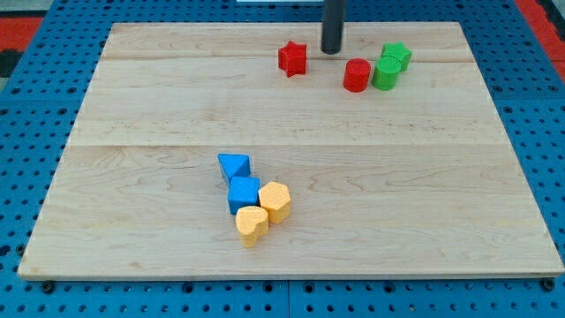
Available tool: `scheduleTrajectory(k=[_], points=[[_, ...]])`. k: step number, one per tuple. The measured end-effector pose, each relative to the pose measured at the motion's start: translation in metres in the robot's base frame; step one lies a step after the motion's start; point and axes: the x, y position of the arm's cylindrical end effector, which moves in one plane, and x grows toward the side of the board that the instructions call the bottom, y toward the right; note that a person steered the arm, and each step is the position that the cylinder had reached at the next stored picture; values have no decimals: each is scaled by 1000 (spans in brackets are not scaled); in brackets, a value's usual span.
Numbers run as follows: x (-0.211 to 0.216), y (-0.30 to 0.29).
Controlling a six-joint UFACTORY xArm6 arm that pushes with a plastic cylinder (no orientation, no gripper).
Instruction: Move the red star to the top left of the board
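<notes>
The wooden board [291, 177] spans the view, resting on a blue pegboard table [26, 106]; there is no pincer, only the dark rod, and my tip [331, 51] stands near the view's top, just right of the red star [292, 58].

Right of it sit a red cylinder [357, 75], a green cylinder [385, 73] and a green star [396, 55]; toward the bottom cluster a blue triangle [234, 166], blue cube [244, 193], yellow hexagon [275, 201] and yellow heart [252, 225].

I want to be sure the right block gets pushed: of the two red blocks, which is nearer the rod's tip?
The red star, just to the view's left of my tip. The red cylinder sits farther off, lower right, beside the green blocks.
</notes>
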Motion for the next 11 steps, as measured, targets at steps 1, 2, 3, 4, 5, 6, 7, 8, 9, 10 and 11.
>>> scheduleTrajectory(k=[1,2,3,4,5,6,7,8,9,10,11], points=[[16,-56],[14,-147],[7,-182],[40,-161],[19,-205],[-11,-230],[-24,-217],[-25,-285],[-25,-292],[-24,-248],[-24,-248]])
